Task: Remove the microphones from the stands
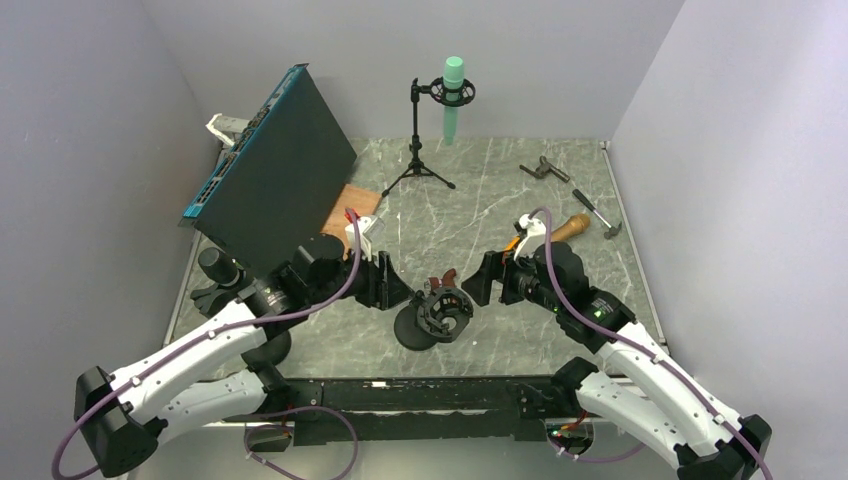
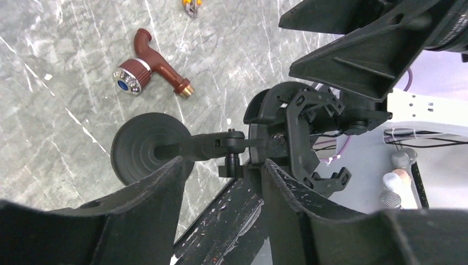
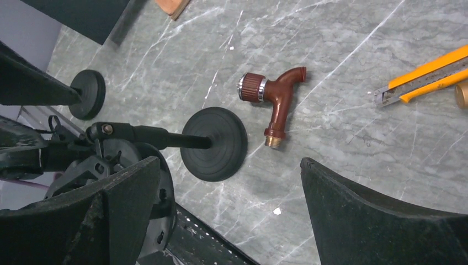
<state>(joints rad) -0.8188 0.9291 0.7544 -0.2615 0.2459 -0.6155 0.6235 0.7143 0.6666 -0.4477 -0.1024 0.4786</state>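
A mint-green microphone hangs in a black shock mount on a tripod stand at the back of the table, far from both grippers. Near the front stands a small black desk stand with a round base and an empty-looking shock mount. My left gripper is open just left of it. In the left wrist view the left gripper points at the stand's arm. My right gripper is open just right of the mount. In the right wrist view the right gripper is empty, beside the base.
A brown tap-shaped part lies behind the desk stand. A big dark board with a blue edge leans at the left. A hammer, a wooden handle and metal parts lie at the right. A yellow utility knife lies nearby.
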